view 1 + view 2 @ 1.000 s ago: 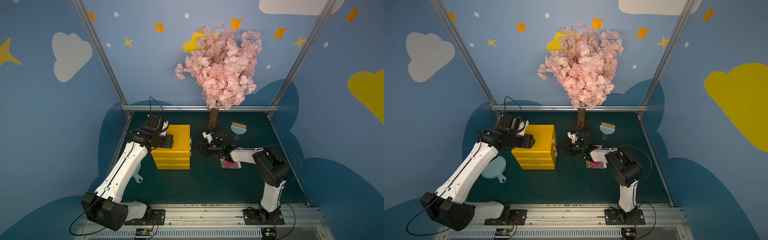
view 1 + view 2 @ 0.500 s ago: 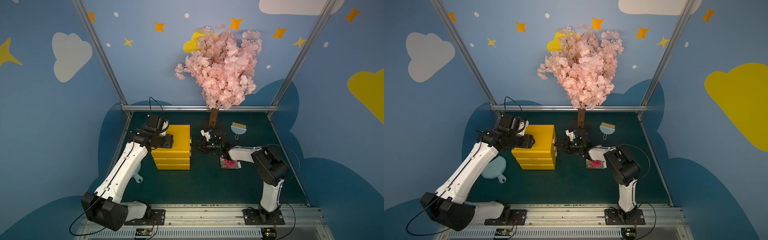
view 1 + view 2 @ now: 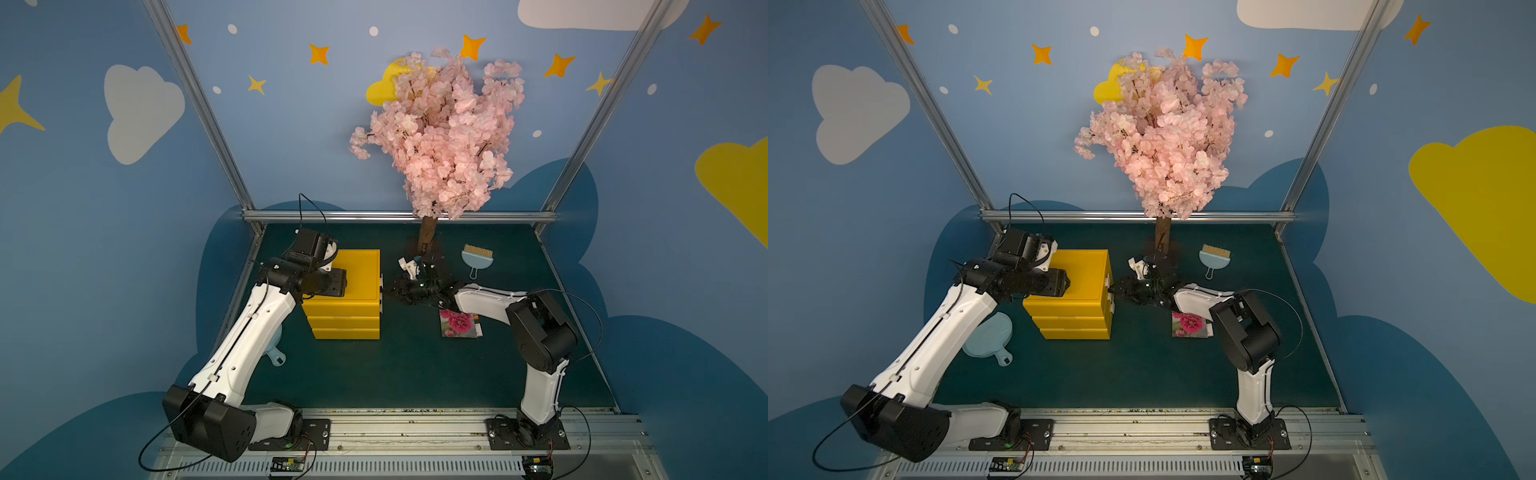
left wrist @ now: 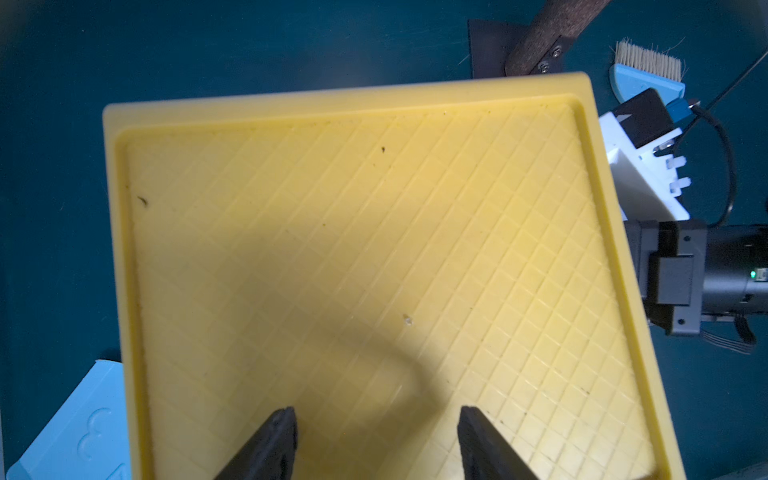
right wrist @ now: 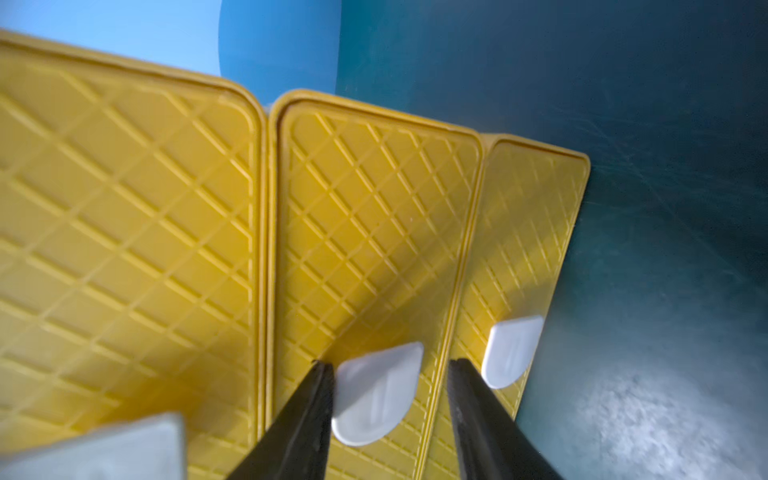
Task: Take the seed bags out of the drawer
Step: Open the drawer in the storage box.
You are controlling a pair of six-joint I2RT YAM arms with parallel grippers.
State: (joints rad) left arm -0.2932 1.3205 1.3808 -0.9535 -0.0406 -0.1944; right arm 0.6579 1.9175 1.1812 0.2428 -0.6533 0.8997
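Right gripper [image 5: 388,360] at the drawer fronts of the yellow cube [image 3: 353,274], centre frame.
Its jaws stood apart astride a white handle tab [image 5: 376,399]; top drawer [image 5: 124,208] shut. Left gripper [image 4: 376,440], jaws apart, hung over the cube's top. Pink seed bag [image 3: 459,324] lay on tabletop [image 3: 395,374], right of centre.

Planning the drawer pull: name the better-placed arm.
Right: the right end effector is at the front of the yellow cube, straddling a white handle tab; the left end effector is open above the cube's top.
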